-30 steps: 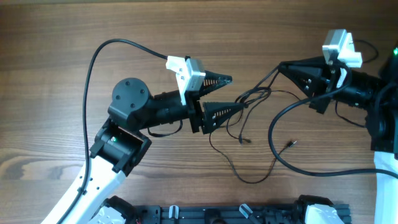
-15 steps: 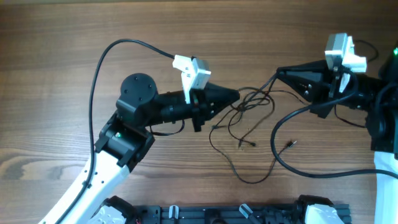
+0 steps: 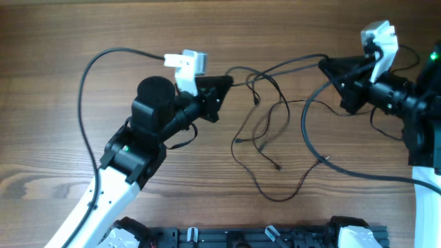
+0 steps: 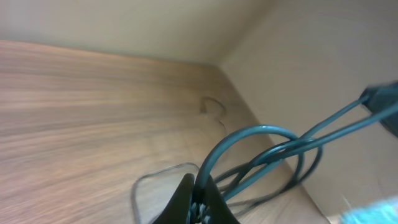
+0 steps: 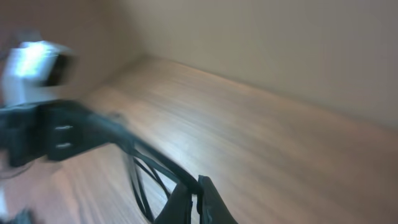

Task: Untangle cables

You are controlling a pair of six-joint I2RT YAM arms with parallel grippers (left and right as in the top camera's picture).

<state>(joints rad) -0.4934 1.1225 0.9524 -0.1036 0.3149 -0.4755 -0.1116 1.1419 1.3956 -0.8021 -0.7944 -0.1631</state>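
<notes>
ROBOT ARMS STRETCH A TANGLE: Two grippers hold a knot of thin black cables (image 3: 265,127) over a wooden table (image 3: 55,41). Seen from overhead, the left gripper (image 3: 229,81), at upper centre-left of the frame, is clamped tight on the cables. The right gripper (image 3: 322,64), at upper right, is pinched closed on them as well. Between the two tips the upper strands run roughly left to right across the top middle of the frame, bowing slightly upward. Below that line the rest of the bundle sags in loose loops toward the lower centre, with small plug ends at several tips. From the left wrist, strands fan out of the closed fingertips toward the right edge. The right wrist view is blurred, and its strands lead from the closed tips toward the left edge.
</notes>
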